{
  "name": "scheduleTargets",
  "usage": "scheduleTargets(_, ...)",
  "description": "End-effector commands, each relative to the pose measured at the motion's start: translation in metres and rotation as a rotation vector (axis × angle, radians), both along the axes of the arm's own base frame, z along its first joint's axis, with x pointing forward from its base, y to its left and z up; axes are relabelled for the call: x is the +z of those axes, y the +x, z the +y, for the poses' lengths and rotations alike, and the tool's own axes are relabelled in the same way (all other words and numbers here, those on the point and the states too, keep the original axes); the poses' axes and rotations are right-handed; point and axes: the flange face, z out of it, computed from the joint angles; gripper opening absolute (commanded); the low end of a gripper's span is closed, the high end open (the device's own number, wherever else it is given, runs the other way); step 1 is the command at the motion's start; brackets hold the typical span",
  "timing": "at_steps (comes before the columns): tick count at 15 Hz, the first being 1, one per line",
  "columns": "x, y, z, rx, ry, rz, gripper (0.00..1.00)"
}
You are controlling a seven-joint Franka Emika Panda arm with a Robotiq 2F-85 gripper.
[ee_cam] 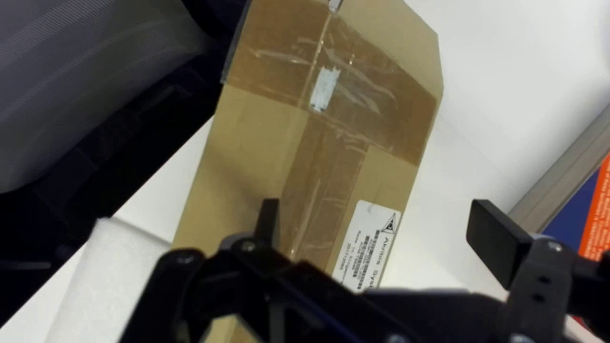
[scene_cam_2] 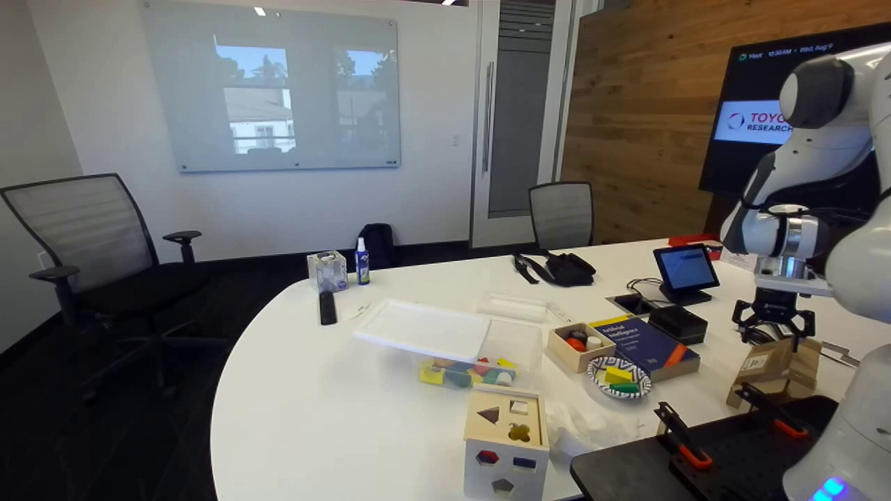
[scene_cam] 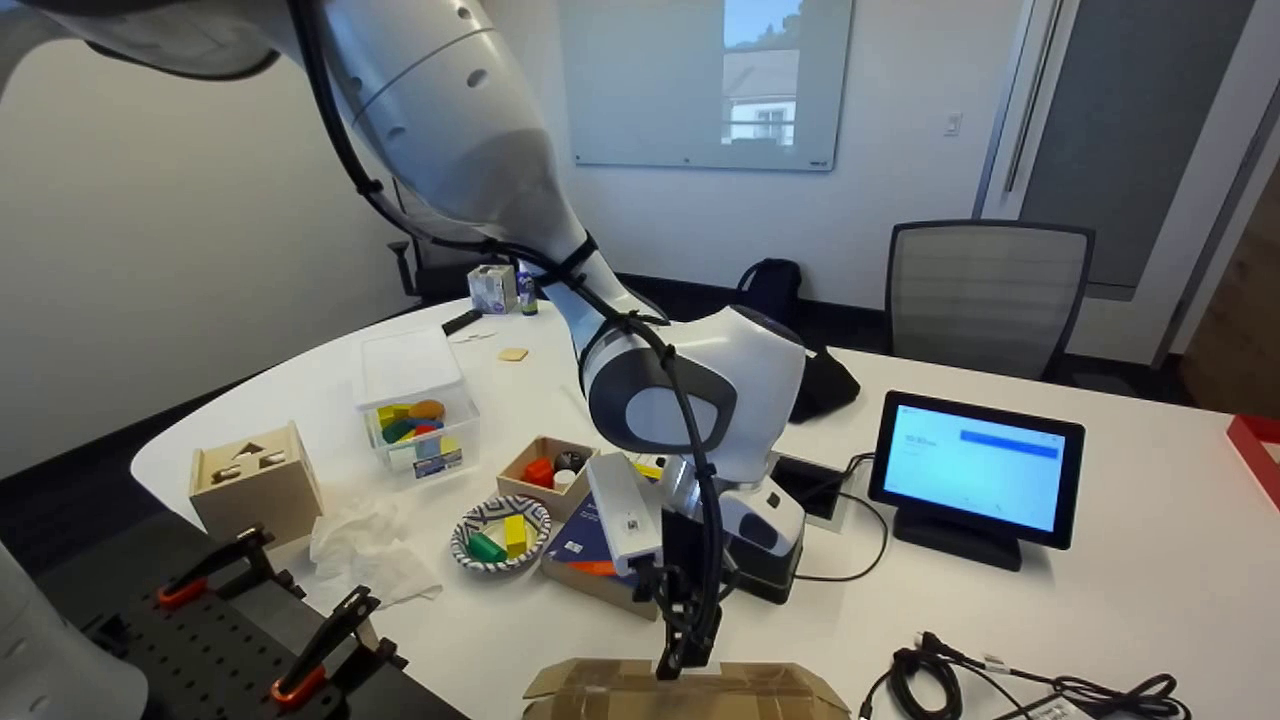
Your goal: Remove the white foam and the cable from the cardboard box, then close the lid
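Note:
The cardboard box (scene_cam: 690, 692) is on the table, cut off at the bottom of an exterior view. It also shows in an exterior view (scene_cam_2: 774, 372) and fills the middle of the wrist view (ee_cam: 252, 143), its taped, labelled face visible. I see flaps at its ends but not its inside. The white foam (ee_cam: 107, 281) lies beside the box near the table edge, partly behind the gripper. The black cable (scene_cam: 925, 682) lies coiled on the table beside the box. My gripper (ee_cam: 376, 228) is open and empty above the box; it also shows in both exterior views (scene_cam: 685, 650) (scene_cam_2: 773, 335).
A blue book (scene_cam: 590, 550), a patterned bowl (scene_cam: 500, 533) and a small wooden tray (scene_cam: 545, 470) stand close by. A tablet (scene_cam: 975, 465) stands behind the cable. Black clamps (scene_cam_2: 696, 456) rise from the dark mount beside the box. A wooden shape box (scene_cam_2: 505, 438) stands farther off.

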Motion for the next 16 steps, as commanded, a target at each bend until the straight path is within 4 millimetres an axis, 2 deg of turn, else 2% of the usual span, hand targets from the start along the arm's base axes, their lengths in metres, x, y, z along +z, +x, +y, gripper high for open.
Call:
scheduleTargets(1,-0.009,-0.009,0.000,-0.043,-0.085,0.003,1.00)
scheduleTargets(9,-0.060,-0.021,0.004,-0.043,-0.146,-0.020,1.00)
scheduleTargets(16,-0.125,-0.027,0.015,-0.025,-0.206,-0.082,1.00)
